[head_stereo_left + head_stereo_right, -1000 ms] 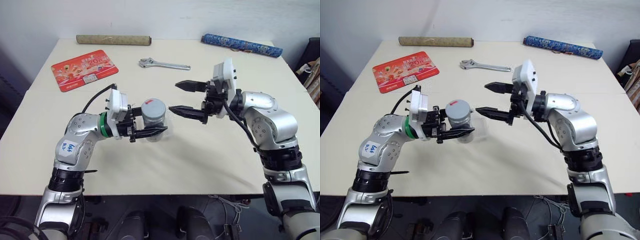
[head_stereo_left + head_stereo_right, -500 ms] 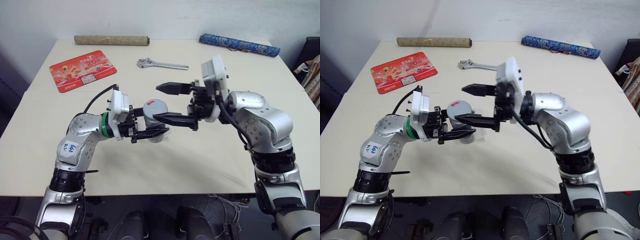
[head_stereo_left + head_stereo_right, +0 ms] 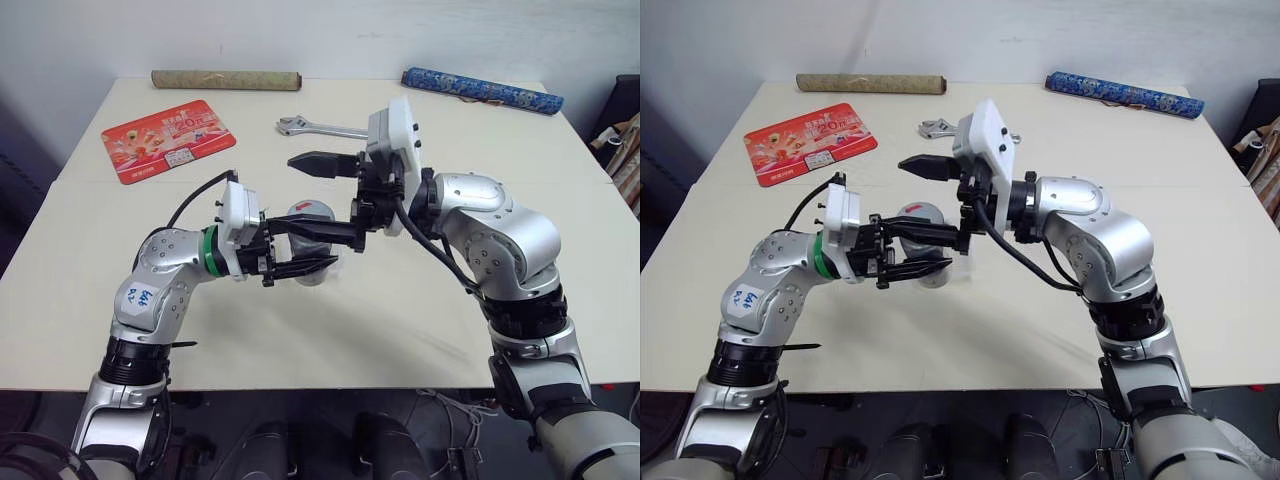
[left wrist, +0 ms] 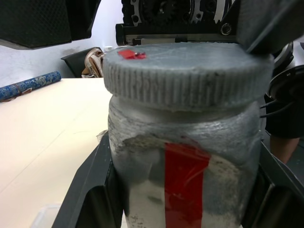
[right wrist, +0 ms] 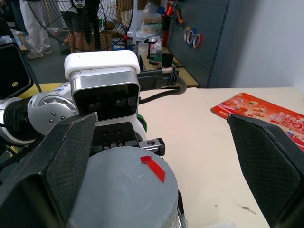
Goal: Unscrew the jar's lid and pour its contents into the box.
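The left gripper is clamped on the jar, its two black fingers pressed against opposite sides of the clear body below the cap, holding it upright above the table. The red-and-white label stripe runs down the side facing that wrist. The grey lid is screwed on, one small red mark on its top.

The right gripper comes in from the opposite side with its fingers spread wide, one finger beyond the lid and the other crossing in front of it, so the lid sits between them. Whether either finger touches the lid cannot be told.

Under the held jar a clear edge shows that may be the box; it is too faint to be sure.

Beyond the right gripper lies one adjustable wrench. Farther back are two rolls, a tan roll and a blue patterned roll. Beyond the left gripper lies one red printed mat.
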`<move>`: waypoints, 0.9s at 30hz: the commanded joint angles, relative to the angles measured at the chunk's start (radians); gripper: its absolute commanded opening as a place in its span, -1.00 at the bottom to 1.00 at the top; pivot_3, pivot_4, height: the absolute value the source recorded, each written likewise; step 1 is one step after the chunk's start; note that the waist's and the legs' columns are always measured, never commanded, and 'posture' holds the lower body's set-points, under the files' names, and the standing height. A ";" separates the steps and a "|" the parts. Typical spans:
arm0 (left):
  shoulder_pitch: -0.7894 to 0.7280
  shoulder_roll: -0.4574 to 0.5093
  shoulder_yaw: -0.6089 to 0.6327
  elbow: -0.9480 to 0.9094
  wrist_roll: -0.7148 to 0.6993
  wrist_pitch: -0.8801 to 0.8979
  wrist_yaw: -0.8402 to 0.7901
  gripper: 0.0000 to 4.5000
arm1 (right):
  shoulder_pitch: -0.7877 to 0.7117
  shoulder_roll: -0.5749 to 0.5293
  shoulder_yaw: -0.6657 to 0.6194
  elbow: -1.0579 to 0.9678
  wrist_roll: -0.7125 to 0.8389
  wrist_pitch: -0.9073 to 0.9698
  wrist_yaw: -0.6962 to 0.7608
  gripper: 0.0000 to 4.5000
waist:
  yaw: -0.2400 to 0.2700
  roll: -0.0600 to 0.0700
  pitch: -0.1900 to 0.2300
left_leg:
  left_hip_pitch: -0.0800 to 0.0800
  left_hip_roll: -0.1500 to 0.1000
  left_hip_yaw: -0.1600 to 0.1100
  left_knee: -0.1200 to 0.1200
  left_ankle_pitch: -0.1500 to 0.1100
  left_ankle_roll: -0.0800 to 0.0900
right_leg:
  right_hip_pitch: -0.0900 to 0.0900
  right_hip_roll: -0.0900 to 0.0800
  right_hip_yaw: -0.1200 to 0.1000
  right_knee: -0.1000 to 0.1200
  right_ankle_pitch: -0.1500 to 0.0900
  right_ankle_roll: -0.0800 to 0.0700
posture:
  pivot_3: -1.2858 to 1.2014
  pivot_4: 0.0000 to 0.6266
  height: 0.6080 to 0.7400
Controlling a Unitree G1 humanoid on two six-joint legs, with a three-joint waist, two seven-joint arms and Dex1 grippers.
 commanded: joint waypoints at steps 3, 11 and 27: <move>-0.010 -0.005 0.007 -0.013 -0.008 -0.013 0.001 0.06 | -0.007 -0.015 0.016 -0.086 0.035 0.062 0.016 0.99 | 0.001 0.000 0.000 | 0.000 0.000 0.000 0.000 0.000 0.000 | 0.000 0.000 0.000 0.000 0.000 0.000 | 0.03 -0.52 1.00; -0.006 -0.009 0.005 -0.010 -0.006 -0.016 0.000 0.06 | -0.003 0.004 0.006 -0.071 0.002 0.050 -0.025 0.99 | 0.000 0.000 0.000 | 0.000 0.000 0.000 0.000 0.000 0.000 | 0.000 0.000 0.000 0.000 0.000 0.000 | 0.03 -0.52 1.00; -0.002 -0.004 0.009 0.009 -0.002 -0.033 -0.015 0.06 | 0.018 -0.059 -0.031 0.016 -0.021 -0.016 0.039 0.99 | 0.000 0.000 0.000 | 0.000 0.000 0.000 0.000 0.000 0.000 | 0.000 0.000 0.000 0.000 0.000 0.000 | 0.03 -0.52 1.00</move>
